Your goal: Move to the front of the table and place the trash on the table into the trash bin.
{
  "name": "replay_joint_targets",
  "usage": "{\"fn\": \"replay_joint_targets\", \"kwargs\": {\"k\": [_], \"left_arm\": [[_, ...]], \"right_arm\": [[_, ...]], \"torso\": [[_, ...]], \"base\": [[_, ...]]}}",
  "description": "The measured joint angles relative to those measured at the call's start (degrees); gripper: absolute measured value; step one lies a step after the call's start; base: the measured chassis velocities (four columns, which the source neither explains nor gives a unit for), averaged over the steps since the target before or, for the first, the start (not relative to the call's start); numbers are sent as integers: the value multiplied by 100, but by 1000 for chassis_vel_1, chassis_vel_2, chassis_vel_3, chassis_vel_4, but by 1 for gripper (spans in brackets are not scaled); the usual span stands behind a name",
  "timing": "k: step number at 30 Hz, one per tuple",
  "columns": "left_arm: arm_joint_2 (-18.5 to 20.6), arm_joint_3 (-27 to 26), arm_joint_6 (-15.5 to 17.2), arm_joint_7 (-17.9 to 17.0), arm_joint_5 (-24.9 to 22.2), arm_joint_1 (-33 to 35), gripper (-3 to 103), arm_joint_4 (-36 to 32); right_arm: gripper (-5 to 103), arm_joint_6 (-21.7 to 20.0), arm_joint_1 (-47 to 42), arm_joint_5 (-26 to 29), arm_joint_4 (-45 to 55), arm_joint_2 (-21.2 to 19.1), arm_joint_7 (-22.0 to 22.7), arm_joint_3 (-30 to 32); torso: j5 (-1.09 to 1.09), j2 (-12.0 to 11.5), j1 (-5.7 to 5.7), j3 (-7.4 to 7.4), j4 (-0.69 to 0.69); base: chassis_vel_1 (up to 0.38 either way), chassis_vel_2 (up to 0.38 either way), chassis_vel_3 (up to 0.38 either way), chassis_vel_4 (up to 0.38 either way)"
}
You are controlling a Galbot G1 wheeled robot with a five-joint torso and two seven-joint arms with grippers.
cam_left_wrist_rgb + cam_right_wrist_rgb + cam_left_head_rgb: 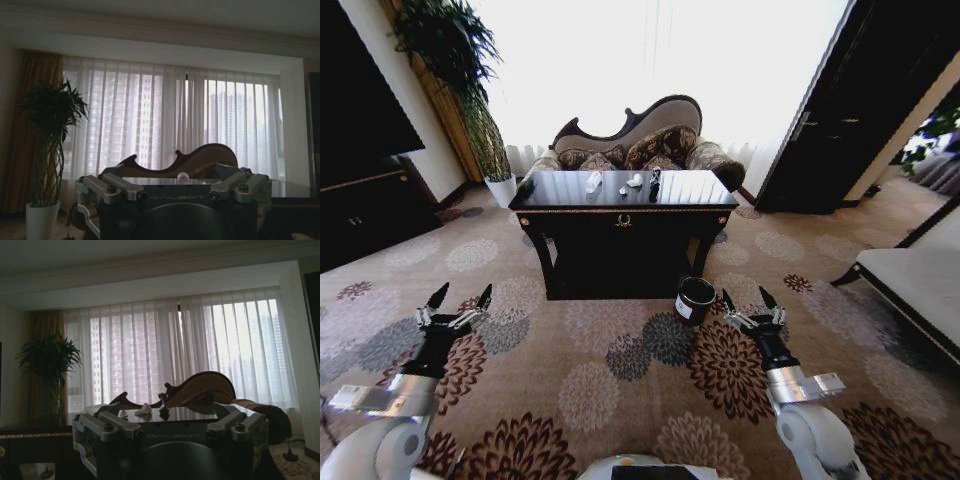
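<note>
The table (623, 203) is taken as the landmark, standing well ahead of the robot with carpet (620, 370) between. To its left rear a white plant pot (501, 190) is set against the curtain (650, 60), apart from the work. Short of the table and to its left, the left gripper (460, 297) is held higher than the tabletop, fingers spread wide and empty; this looks like a carrying posture for the drive, kept ready for a pick. On the tabletop the trash is laid in a row near the middle: a plastic bottle (592, 181) to the left, a small piece (623, 189), a crumpled paper ball (635, 180), then a dark can (654, 180) upright. A sofa (632, 140) is seen just behind the table. Beside the table's front right leg the trash bin (694, 299) is stood on the floor, apparently so drops stay short. Beside the bin, the right gripper (750, 297) is likewise held wide and empty.
</note>
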Motion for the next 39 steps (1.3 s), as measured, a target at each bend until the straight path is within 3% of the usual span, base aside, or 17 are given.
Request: {"fn": "replay_joint_targets", "kwargs": {"k": [15, 39], "left_arm": [[-38, -54, -186, 291, -198, 24, 100, -50], [-123, -101, -201, 403, -196, 43, 100, -109]], "right_arm": [[100, 3, 0, 25, 1, 9, -9, 10], [100, 23, 14, 131, -14, -25, -22, 97]], "torso": [[0, 0, -1, -1, -1], [0, -1, 2, 1, -1]], "base": [[-227, 229, 225, -235], [-275, 276, 281, -278]]}}
